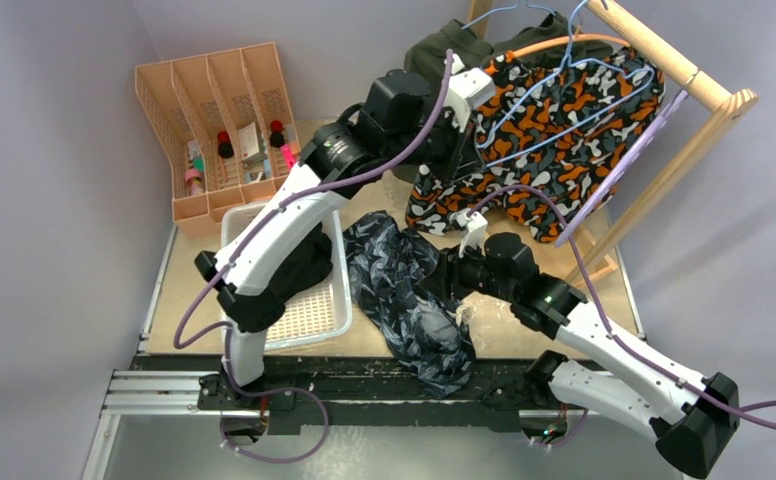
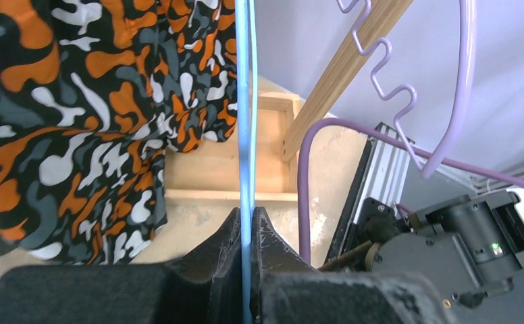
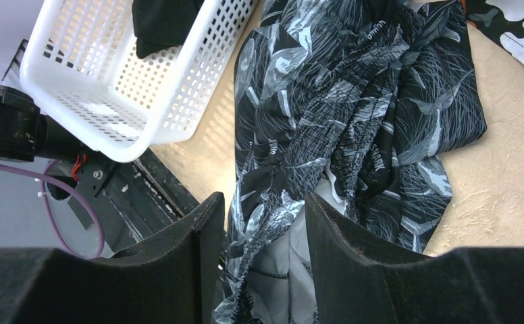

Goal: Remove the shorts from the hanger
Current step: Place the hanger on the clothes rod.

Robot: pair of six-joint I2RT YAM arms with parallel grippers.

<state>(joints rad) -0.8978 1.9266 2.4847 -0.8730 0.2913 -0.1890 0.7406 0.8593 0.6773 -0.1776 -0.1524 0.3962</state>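
Observation:
The orange-black-white camouflage shorts [image 1: 549,135] hang on an orange hanger [image 1: 524,105] on the wooden rack. My left gripper [image 1: 459,150] is at their left edge. In the left wrist view this gripper [image 2: 247,217] is shut on the blue hanger wire [image 2: 246,101], with the orange shorts [image 2: 77,121] to its left. The dark blue-grey camouflage shorts [image 1: 409,300] lie crumpled on the table. My right gripper [image 1: 442,280] hovers over them, and in its wrist view it [image 3: 265,209] is open with the fabric [image 3: 354,121] below the gap. Olive shorts [image 1: 454,45] hang at the back.
A white basket [image 1: 314,320] at the left holds black shorts [image 1: 304,265]; the right wrist view shows this basket [image 3: 97,88] too. A tan file sorter [image 1: 214,110] stands at the back left. An empty purple hanger [image 2: 448,101] hangs beside the wooden rack [image 1: 684,75].

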